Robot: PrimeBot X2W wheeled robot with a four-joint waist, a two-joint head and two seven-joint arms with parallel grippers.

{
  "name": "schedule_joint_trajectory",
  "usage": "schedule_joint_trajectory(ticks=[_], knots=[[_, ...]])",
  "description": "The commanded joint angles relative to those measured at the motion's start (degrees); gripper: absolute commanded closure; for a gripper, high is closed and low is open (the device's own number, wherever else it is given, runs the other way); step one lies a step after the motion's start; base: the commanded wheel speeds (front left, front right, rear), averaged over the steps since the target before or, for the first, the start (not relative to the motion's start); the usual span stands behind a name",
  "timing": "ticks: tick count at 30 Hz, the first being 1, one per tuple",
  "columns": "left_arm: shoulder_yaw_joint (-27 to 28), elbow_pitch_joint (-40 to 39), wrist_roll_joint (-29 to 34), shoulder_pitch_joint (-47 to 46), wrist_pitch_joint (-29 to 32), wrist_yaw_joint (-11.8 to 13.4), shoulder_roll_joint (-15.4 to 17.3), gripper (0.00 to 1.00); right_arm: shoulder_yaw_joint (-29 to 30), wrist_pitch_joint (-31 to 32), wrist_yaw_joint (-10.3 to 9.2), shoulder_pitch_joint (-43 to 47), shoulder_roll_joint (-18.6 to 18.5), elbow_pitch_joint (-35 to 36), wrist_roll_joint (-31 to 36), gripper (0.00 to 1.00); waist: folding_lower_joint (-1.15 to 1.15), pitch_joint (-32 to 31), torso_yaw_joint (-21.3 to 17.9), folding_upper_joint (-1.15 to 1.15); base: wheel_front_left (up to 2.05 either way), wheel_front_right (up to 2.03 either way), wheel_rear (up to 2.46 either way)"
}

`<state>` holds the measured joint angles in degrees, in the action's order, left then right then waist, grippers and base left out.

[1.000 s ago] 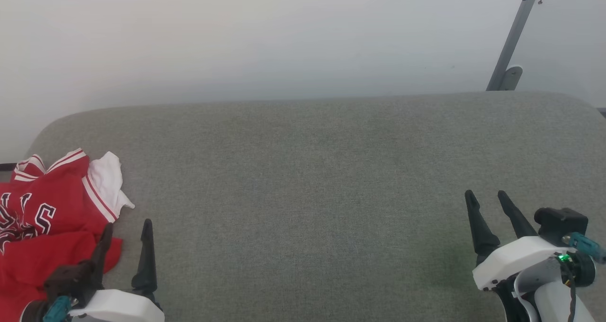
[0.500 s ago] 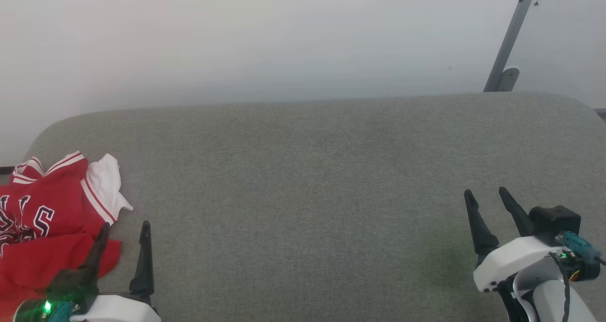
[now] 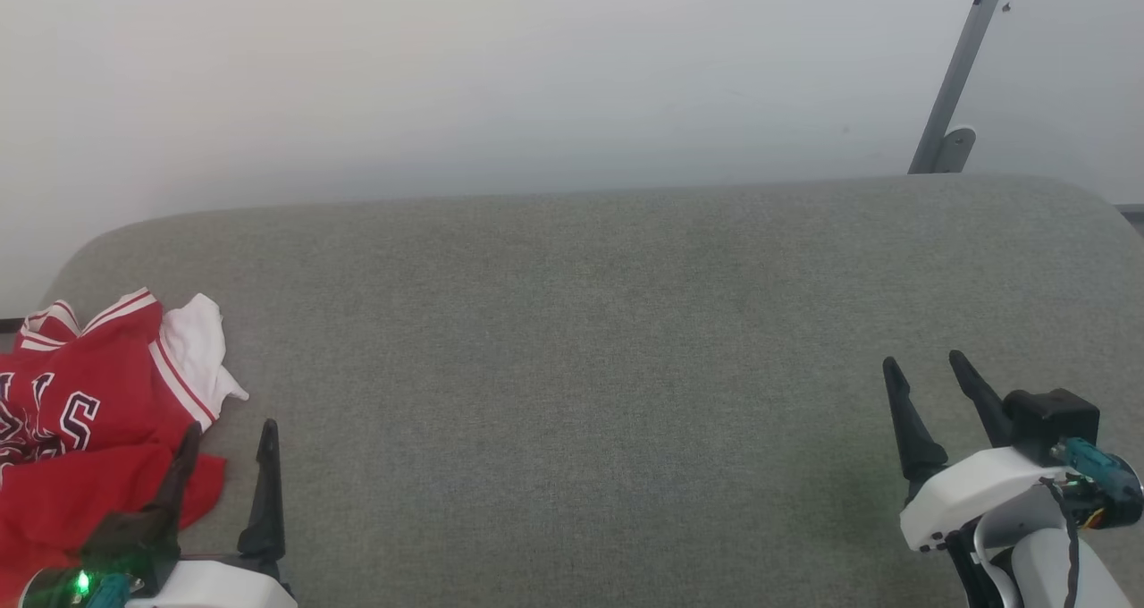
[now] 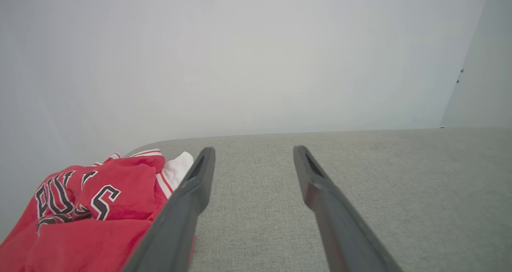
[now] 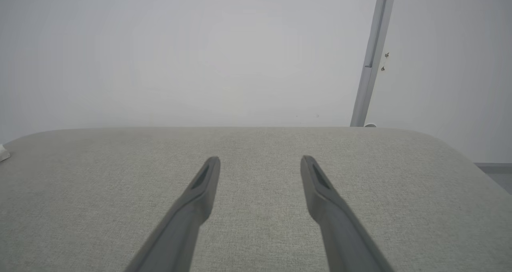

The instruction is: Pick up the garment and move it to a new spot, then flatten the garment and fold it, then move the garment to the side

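The garment [image 3: 80, 429], a red jersey shirt with a white sleeve, striped trim and black white-edged letters, lies crumpled at the far left of the grey cushioned surface [image 3: 581, 340]. In the left wrist view the garment [image 4: 92, 212] sits left of my fingers. My left gripper [image 3: 228, 434] stands open at the lower left, its left finger over the garment's right edge, nothing between the jaws. Far off at the lower right, my right gripper [image 3: 925, 365] is open and empty above bare fabric.
A pale wall rises behind the surface. A grey metal post with a bracket [image 3: 952, 98] stands at the back right. The surface's rounded far corners and right edge [image 3: 1117, 210] show; a wide stretch of bare grey fabric lies between the two grippers.
The head view has shifted slightly. My left gripper has sunk a little toward the bottom edge; the right gripper has barely moved. The garment lies as before.
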<state>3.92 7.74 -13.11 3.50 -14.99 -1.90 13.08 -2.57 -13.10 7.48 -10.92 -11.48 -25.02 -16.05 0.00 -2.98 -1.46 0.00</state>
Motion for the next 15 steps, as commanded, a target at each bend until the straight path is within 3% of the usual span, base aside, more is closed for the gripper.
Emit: schedule_joint_trajectory(ticks=[1,15], knots=[[0.2,0.2,-0.2,0.1,-0.3,-0.3,-0.1,0.0,0.1,-0.3,0.02,-0.3,-0.1,0.0,0.0,0.0,0.0,0.0,0.0,0.0,0.0,0.0,0.0],[0.8,1.4,-0.4,-0.7,-0.3,-1.3,-0.8,0.0,0.5,-0.3,0.02,0.1,0.1,0.3,0.2,0.0,0.0,-0.1,0.2,0.0,0.0,0.0,0.0]])
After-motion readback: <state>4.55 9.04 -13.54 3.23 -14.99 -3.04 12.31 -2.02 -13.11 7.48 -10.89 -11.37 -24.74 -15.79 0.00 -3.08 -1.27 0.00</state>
